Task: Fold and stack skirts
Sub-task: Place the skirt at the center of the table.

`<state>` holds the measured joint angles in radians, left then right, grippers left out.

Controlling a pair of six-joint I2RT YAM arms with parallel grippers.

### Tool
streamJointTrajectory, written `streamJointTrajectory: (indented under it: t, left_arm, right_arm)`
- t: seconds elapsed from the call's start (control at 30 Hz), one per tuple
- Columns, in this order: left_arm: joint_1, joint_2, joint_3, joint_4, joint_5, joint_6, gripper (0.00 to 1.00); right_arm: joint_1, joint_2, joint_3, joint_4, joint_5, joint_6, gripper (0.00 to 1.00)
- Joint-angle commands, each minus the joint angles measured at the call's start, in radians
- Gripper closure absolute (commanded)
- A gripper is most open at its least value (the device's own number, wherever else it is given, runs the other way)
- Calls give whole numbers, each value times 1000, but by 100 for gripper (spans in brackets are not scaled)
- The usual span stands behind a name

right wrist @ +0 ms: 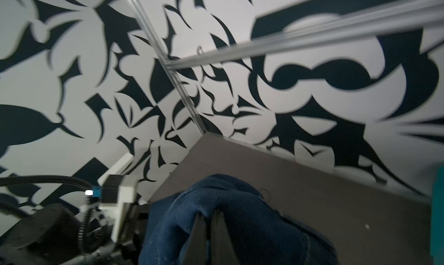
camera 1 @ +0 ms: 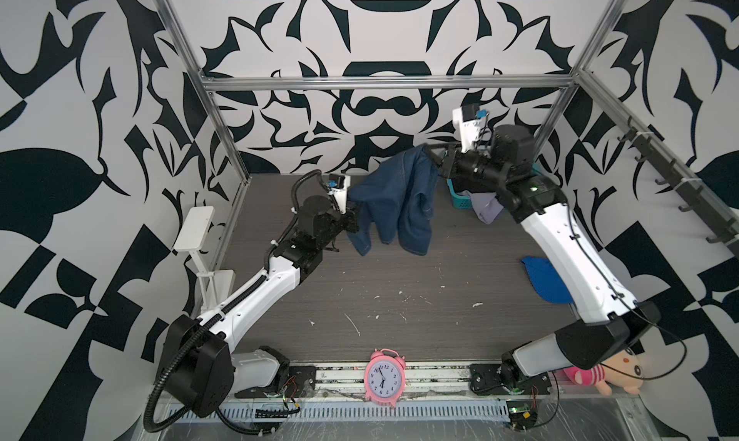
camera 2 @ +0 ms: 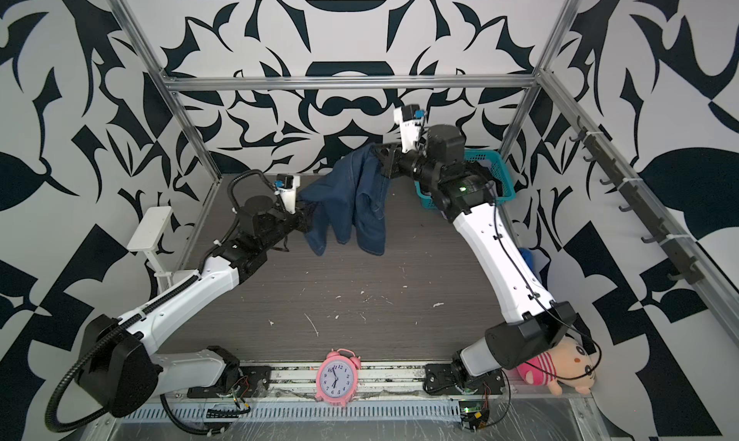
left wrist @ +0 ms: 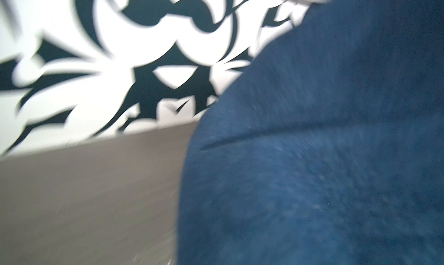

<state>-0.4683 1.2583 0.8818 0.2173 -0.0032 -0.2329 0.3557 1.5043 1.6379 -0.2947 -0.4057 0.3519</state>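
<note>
Hanging over a grey table, patterned walls behind — denim skirt clamped by left hand, right hand.

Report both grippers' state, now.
Left gripper: closed, gripping one side of the denim skirt.
Right gripper: closed, holding the denim skirt's raised far corner off the table.

Shows a grey-brown wood-grain table, flecked with white scuffs, with a teal basket in its far right corner and a lavender skirt drooping over the basket's near rim. Bears a bright blue cloth along the right side, partly hidden. Holds a pink alarm clock upright mid near edge and a plush toy at the near right corner.
</note>
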Motion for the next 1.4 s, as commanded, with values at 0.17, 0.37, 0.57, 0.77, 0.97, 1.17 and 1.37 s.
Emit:
streamJointTrajectory:
  t: [0.17, 0.37, 0.57, 0.77, 0.97, 1.17, 1.37]
  left_arm:
    - [51, 4, -136, -87, -47, 52, 97]
    - [54, 102, -111, -197, -138, 50, 33]
    - [72, 25, -140, -238, -152, 4, 63]
    - [74, -44, -118, -309, -89, -60, 100]
    - [75, -48, -22, -319, 11, -132, 100]
    - [41, 55, 59, -292, 33, -168, 100]
    - [2, 116, 91, -292, 13, -170, 100]
  right_arm:
    - [-4, 189, -102, 156, 231, 10, 59]
    - [-4, 258, -42, 92, 221, 11, 52]
    - [-4, 135, -204, 134, 201, 9, 52]
    - [76, -21, -578, 428, -20, -43, 51]
    - [439, -62, -765, 518, 142, -423, 46]
    - [611, 107, -904, 969, 225, -355, 43]
    - [742, 225, -950, 1252, 413, -379, 41]
